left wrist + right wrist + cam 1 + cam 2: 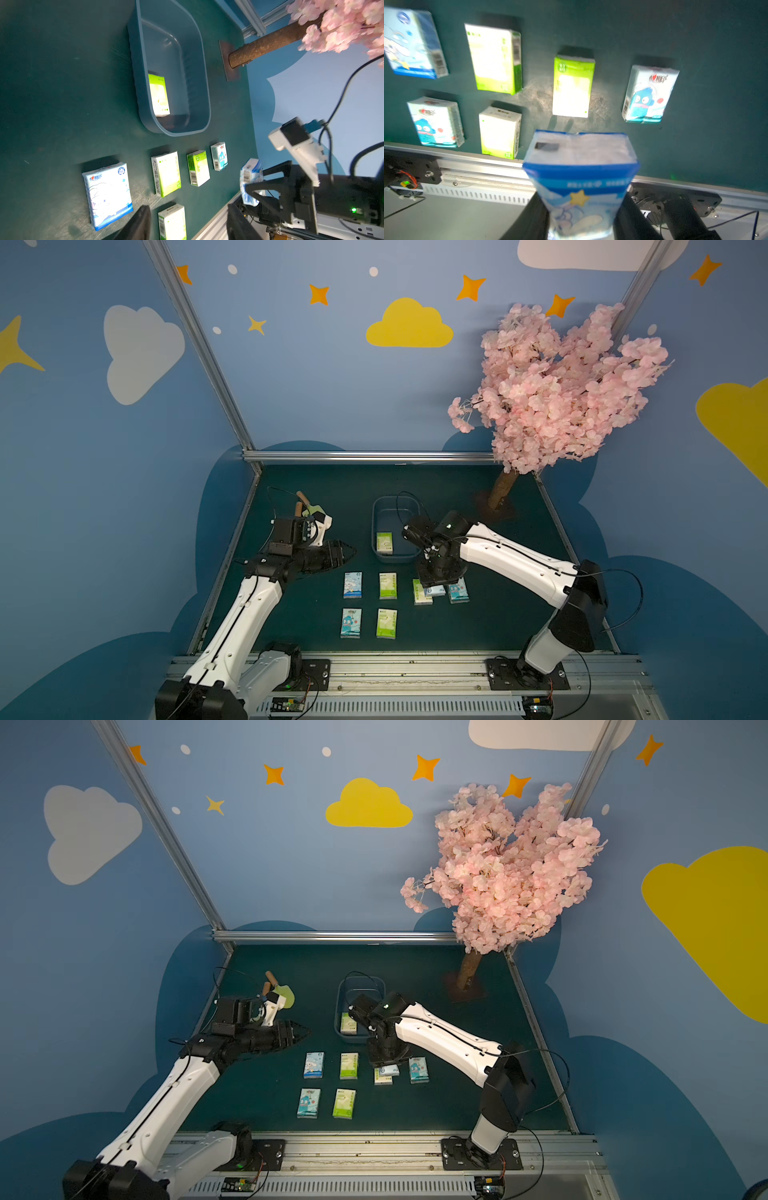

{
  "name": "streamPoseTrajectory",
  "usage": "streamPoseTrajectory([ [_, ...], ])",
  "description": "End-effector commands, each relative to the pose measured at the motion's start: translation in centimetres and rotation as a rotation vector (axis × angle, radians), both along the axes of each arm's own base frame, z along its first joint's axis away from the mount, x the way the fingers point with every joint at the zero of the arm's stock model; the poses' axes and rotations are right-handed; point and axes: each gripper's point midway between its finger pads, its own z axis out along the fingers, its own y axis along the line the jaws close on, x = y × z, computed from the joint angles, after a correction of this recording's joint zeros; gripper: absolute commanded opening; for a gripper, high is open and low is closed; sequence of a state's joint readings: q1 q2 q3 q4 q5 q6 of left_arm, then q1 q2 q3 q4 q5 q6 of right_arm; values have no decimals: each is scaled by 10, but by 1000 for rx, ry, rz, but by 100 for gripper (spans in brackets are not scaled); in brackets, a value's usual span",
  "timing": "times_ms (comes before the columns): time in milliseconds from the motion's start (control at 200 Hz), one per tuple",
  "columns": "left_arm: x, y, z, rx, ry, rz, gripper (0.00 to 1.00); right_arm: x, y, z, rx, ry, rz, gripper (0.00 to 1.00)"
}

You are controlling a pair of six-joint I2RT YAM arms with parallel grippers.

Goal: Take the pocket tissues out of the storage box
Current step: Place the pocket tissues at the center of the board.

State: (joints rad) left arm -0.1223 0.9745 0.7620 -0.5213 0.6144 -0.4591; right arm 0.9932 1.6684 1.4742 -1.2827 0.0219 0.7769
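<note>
Dark green mat [332, 489] under all, grey-blue storage box [374, 526] at its middle. Right gripper [582, 195] clamped on a blue cartoon tissue pack [581, 149], above the laid rows; left gripper [188, 207] empty, jaws apart, beside the box. Six packs [352, 585] out already; one lime-green pack [384, 542] flat inside. Looks like mid-placement; calls next for lowering, release, then fetching the last.

Both my top views look steeply down from high up front, sharing the whole table [478, 630]. My wrist cameras sit close; both catch the laid-out pocket tissues [107, 193], the left probably rolled sideways.
</note>
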Motion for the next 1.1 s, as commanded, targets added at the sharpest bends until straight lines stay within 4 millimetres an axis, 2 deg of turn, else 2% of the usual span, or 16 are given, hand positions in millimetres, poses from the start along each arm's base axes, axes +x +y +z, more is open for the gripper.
streamPoseTrajectory([
  [0, -1, 6, 4, 19, -78, 20, 69, -17, 3, -7, 24, 25, -46, 46],
  [160, -8, 13, 3, 36, -124, 55, 83, -37, 9, -36, 37, 99, -61, 46],
  [300, -12, 17, -2, 46, -125, 77, 92, -52, 15, -56, 35, 164, -57, 46],
  [446, -12, 18, -6, 42, -110, 94, 94, -61, 16, -76, -6, 223, -37, 46],
  [666, -15, 19, -8, 48, -108, 94, 95, -64, 16, -100, -72, 267, -19, 46],
  [951, -14, 20, -9, 52, -107, 95, 97, -66, 19, -119, -86, 298, -43, 47],
  [1096, -12, 20, -8, 56, -114, 93, 97, -67, 18, -122, -97, 305, -43, 50],
])
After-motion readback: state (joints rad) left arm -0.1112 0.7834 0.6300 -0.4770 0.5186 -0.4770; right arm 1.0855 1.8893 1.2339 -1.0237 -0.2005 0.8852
